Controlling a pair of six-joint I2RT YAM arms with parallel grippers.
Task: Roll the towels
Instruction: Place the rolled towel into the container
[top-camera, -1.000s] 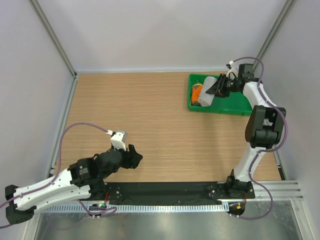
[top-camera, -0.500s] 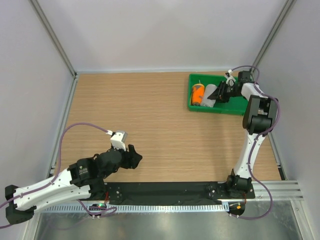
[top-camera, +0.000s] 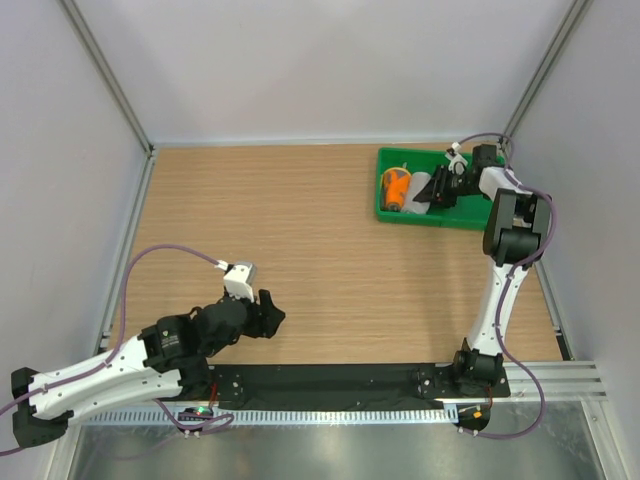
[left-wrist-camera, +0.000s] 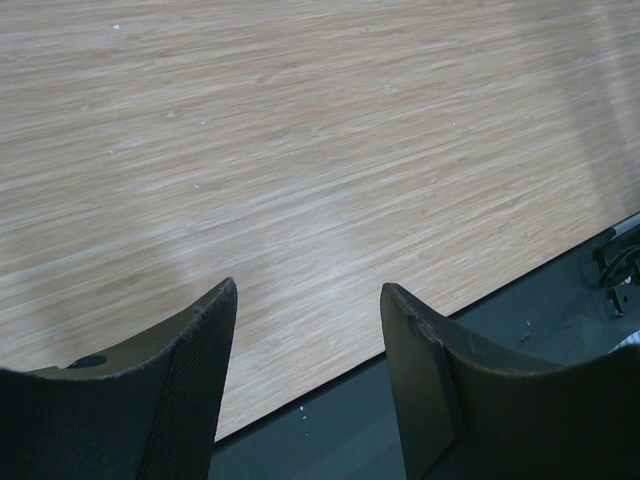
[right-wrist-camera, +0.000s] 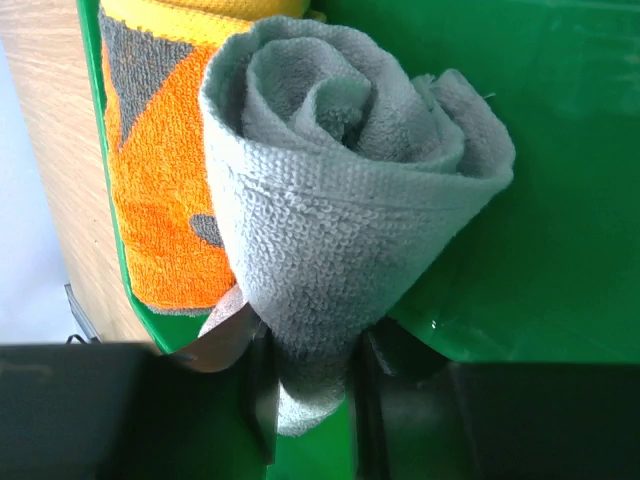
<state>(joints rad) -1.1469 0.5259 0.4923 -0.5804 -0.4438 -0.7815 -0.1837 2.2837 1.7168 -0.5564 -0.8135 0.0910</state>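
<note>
Two rolls touch in the green tray (right-wrist-camera: 560, 200) at far right, grey towel (right-wrist-camera: 340, 220) and orange towel (right-wrist-camera: 165, 200); we note right gripper (right-wrist-camera: 312, 385) clamped on grey, left gripper (left-wrist-camera: 310, 295) spread above table (left-wrist-camera: 300, 150).

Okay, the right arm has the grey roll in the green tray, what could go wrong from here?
The right end effector pinches the grey towel only at one end, so letting go may loosen the roll. The roll touches the orange towel; withdrawing could drag or tip that one. That end effector sits close to the green tray and might catch it.
</note>
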